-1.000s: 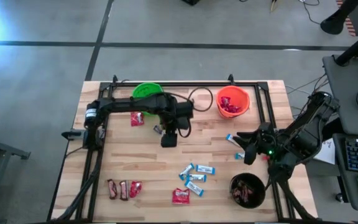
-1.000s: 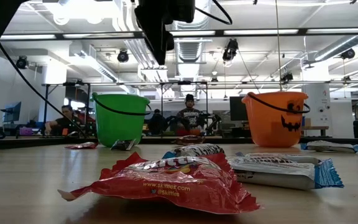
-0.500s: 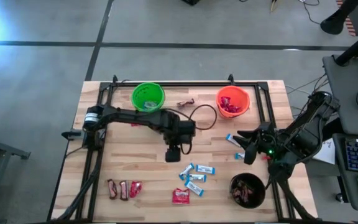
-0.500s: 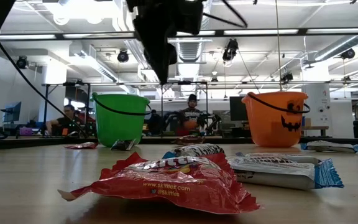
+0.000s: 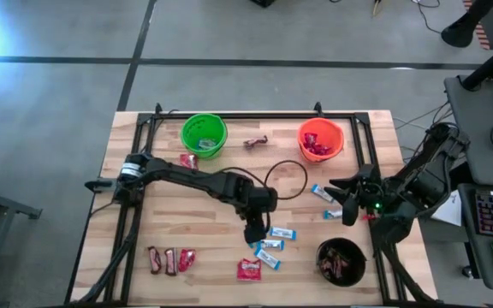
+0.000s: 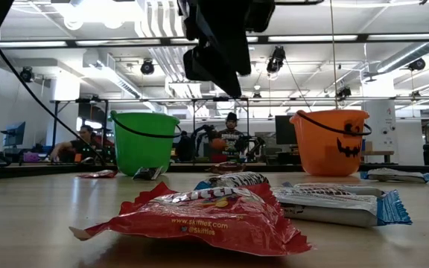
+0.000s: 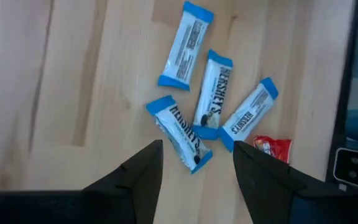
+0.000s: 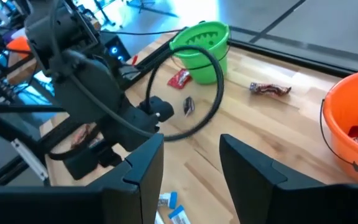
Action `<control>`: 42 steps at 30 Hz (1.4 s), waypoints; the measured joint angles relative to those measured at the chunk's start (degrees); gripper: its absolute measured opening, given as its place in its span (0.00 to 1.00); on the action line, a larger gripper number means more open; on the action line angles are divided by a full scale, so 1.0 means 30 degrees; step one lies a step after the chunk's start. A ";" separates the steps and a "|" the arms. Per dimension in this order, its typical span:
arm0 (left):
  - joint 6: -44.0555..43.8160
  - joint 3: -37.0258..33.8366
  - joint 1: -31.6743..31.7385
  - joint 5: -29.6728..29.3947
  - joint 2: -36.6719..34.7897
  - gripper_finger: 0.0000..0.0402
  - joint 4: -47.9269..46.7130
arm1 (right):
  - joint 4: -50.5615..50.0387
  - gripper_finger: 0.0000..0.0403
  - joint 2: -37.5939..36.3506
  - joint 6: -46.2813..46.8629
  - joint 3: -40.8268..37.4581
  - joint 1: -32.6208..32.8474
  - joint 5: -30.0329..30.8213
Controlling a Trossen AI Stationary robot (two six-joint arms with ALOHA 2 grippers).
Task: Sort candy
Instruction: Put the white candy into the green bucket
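Observation:
My left gripper (image 5: 253,234) (image 7: 197,147) is open and hangs above a cluster of light-blue-and-white bars (image 7: 213,94) (image 5: 271,245), well clear of the table in the low view (image 6: 222,45). One bar (image 7: 179,134) lies flat just ahead of its fingertips, and a red packet (image 7: 272,148) (image 5: 248,270) lies past the cluster. My right gripper (image 5: 332,204) (image 8: 191,140) waits open at the table's right side beside two more blue-and-white bars (image 5: 319,192). Dark brown bars (image 5: 161,260) and a red packet (image 5: 186,259) lie near the near-left corner.
A green bucket (image 5: 204,134) and an orange bucket (image 5: 321,139) stand along the far edge, with a brown sweet (image 5: 255,142) between them. A black bucket (image 5: 341,261) sits near-right. A red packet (image 5: 189,161) lies by the green bucket. A cable (image 5: 285,180) loops over mid-table.
My left arm has swung from in front of the green bucket toward the table's near edge and right, stretching out until its gripper hangs over the blue-and-white bars. Its fingers have stayed open. The candy has not moved.

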 joint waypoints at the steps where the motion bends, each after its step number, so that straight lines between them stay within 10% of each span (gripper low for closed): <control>1: -0.0367 0.0000 -0.0101 -0.0015 0.0129 0.43 -0.0012 | 0.0058 0.36 -0.0109 -0.0230 0.0000 0.0000 -0.0149; 42: -0.8038 -0.0401 -0.1607 -0.2535 0.2752 0.32 0.0554 | 0.0244 0.40 -0.0969 -0.2640 0.0000 0.0007 -0.2405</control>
